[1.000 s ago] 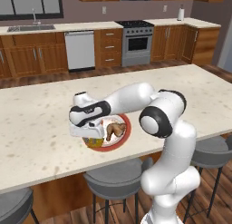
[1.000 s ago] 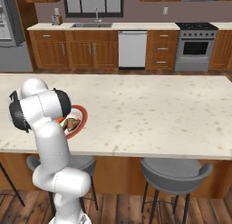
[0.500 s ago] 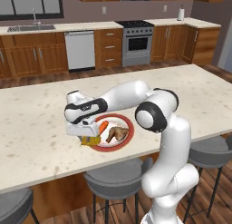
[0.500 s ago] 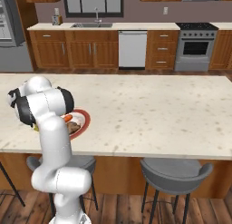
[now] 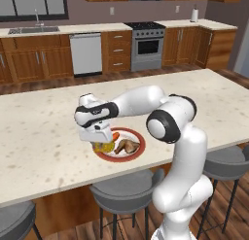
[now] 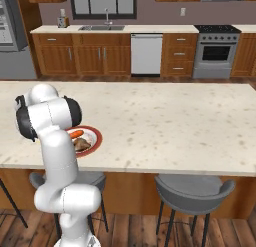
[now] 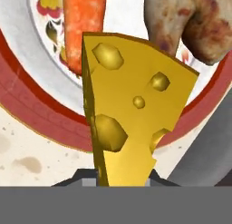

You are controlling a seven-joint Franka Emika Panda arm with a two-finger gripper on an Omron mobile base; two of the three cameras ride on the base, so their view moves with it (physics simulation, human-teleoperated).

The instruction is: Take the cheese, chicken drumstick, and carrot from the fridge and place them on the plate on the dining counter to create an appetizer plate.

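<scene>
Nearest to us in the hand view, the cheese (image 7: 131, 109) stands on edge right in front of the camera, its narrow base sunk between the dark finger tips at six o'clock. The gripper (image 7: 122, 175) appears narrowed onto the wedge, though the tips are nearly hidden under it, so we hedge a little on the contact. Below the cheese we see the broad red rim of the plate (image 7: 41, 114). Past the wedge, at eleven o'clock, the carrot (image 7: 84, 23) lies on the plate's white centre, and at one o'clock the chicken drumstick (image 7: 190, 23) rests beside it.

From the left base view, the gripper (image 5: 99, 141) hangs over the nine o'clock edge of the plate (image 5: 133, 155), with a bit of the cheese (image 5: 103, 147) showing yellow under it. The carrot (image 5: 115, 136) sits just behind the hand and the chicken drumstick (image 5: 127, 146) lies at the plate's middle. The plate rests near the close edge of the dining counter (image 5: 44, 132).

In the right base view, the arm hides part of the plate (image 6: 95, 139); the carrot (image 6: 76, 134) and chicken drumstick (image 6: 82, 144) show on it.
</scene>
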